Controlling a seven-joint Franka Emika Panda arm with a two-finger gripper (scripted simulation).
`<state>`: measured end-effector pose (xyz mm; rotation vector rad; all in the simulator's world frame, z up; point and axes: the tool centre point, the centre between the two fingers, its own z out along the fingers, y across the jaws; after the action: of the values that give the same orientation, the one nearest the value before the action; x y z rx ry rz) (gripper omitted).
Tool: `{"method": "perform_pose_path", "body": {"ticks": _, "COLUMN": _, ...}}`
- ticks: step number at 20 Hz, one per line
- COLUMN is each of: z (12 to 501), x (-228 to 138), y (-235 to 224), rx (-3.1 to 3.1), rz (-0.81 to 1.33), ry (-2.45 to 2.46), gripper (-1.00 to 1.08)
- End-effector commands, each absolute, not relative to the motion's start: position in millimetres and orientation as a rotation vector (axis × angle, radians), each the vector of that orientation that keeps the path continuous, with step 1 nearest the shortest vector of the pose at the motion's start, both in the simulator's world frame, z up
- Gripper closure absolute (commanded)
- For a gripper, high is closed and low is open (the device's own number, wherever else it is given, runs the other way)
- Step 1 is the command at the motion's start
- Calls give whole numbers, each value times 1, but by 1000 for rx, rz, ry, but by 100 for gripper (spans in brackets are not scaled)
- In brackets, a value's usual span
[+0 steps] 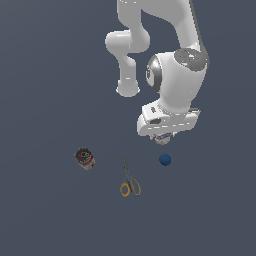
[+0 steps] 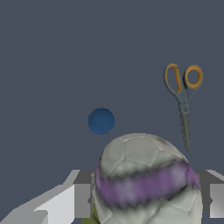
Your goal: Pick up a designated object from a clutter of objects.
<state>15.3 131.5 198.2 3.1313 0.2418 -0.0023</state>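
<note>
Going across the exterior view from its left: the red-and-white can stands upright on the dark floor, well apart from everything else. Next come the yellow-handled scissors, flat on the floor with the handles toward the bottom of the frame. Then the plain blue ball, and just above it the gripper with the arm looming over it all.

The whitish ball with the purple band is right between the fingers in the wrist view, filling most of the gap, with 1 finger on each side of it. In the exterior view only a sliver of it peeks out under the hand. Looks to me like the fingers are pressed against it, but I honestly can't tell if they've actually squeezed shut or are just straddling it.

There's a bit of olive-yellow under the ball too, can't make out what it is.

So progress-wise: approach done, the right ball lined up, not the blue one. What's left is confirming the grasp and lifting. Can't say whether it's off the floor yet.
</note>
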Motion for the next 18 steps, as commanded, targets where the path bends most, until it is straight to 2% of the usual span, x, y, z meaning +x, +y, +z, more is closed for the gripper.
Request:
{"method": "perform_pose_path", "body": {"ticks": 1, "z": 221, "x": 4, "y": 130, "rx": 3131, "rz": 0, "ry": 242, "gripper": 108}}
{"method": "perform_pose_path", "body": {"ticks": 18, "z": 373, "x": -64, "y": 121, "rx": 3132, "rz": 0, "ry": 243, "gripper": 108}}
